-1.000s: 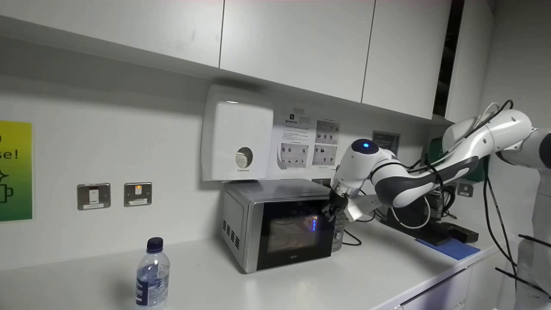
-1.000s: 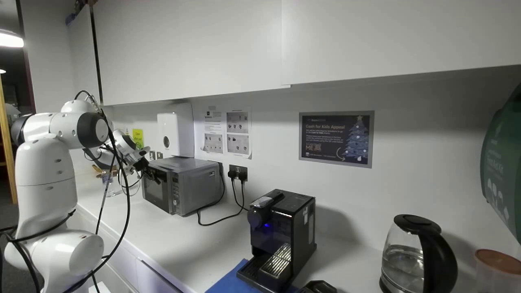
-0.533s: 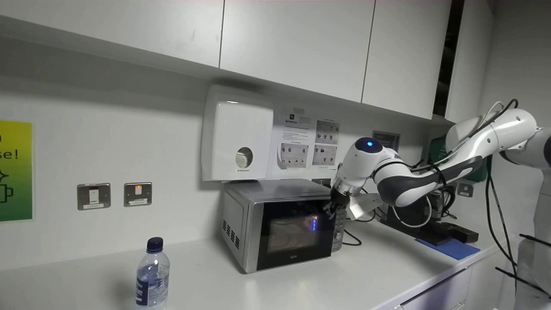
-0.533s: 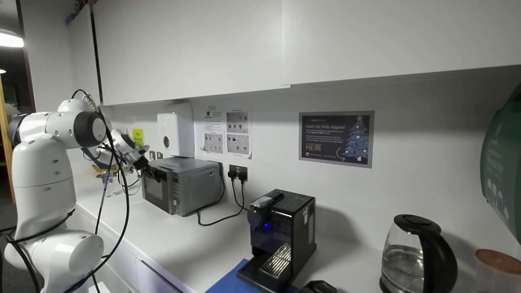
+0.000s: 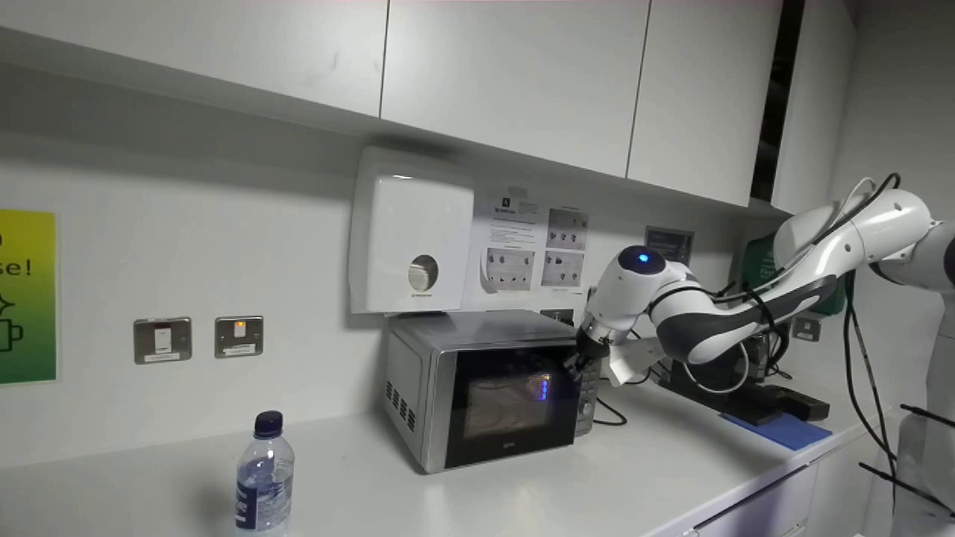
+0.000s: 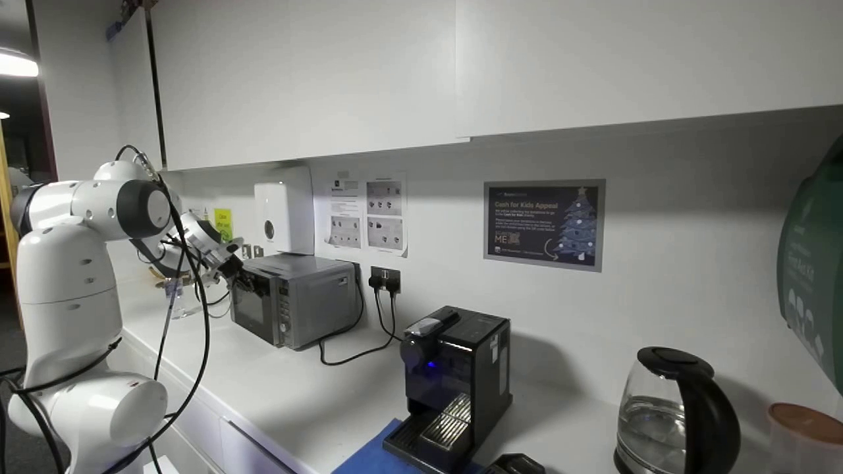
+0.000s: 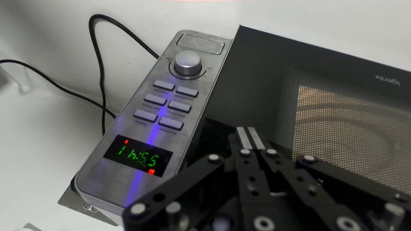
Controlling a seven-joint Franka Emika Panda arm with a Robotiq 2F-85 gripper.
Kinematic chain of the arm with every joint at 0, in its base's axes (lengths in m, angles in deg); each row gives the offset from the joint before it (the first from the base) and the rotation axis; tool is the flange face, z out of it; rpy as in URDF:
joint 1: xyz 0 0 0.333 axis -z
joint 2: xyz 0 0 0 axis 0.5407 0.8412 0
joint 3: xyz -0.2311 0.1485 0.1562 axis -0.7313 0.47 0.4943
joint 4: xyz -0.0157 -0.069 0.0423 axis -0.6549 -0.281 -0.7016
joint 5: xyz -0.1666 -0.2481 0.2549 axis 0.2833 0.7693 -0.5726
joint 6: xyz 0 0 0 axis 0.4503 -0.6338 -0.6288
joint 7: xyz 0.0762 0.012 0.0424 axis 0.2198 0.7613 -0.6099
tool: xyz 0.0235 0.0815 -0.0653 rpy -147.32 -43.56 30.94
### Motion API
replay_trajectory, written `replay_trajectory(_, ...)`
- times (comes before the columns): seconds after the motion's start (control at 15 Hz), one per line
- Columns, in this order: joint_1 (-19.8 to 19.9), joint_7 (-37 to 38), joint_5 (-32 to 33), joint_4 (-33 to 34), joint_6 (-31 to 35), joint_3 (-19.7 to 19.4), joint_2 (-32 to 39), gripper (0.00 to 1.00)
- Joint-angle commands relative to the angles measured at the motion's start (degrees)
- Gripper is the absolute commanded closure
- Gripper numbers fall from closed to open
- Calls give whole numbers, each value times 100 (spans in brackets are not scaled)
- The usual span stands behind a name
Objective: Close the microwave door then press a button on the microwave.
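Holding the gripper (image 7: 249, 137) at the upper corner of the microwave door (image 5: 511, 406) nearest the buttons (image 7: 155, 99), with jaws narrow and pads (image 7: 244, 138) side by side; cannot tell if touching. Can see the microwave (image 6: 306, 299) near the back edge of the counter (image 5: 612, 470), with door closed or nearly so.

In the wrist view, the dark-glass microwave door (image 7: 308, 106) is cut off by the right edge and partly hidden by the black end effector (image 7: 250, 138), itself cropped below; contact between them cannot be told. In an exterior view, the lower edge crops the clear plastic blue-capped bottle (image 5: 265, 477); print on the white paper notices (image 5: 511, 231) is illegibly small. In an exterior view, the right edge truncates the rounded dark green case (image 6: 813, 276).
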Motion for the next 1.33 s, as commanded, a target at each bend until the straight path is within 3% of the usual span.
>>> replay_trajectory(0.0, 157, -14, 431, -307, 446, -27, -213, 100)
replay_trajectory(0.47, 233, 89, 991, -491, 779, -85, -202, 100)
replay_trajectory(1.27, 395, 55, 1372, -510, 808, -143, -396, 100)
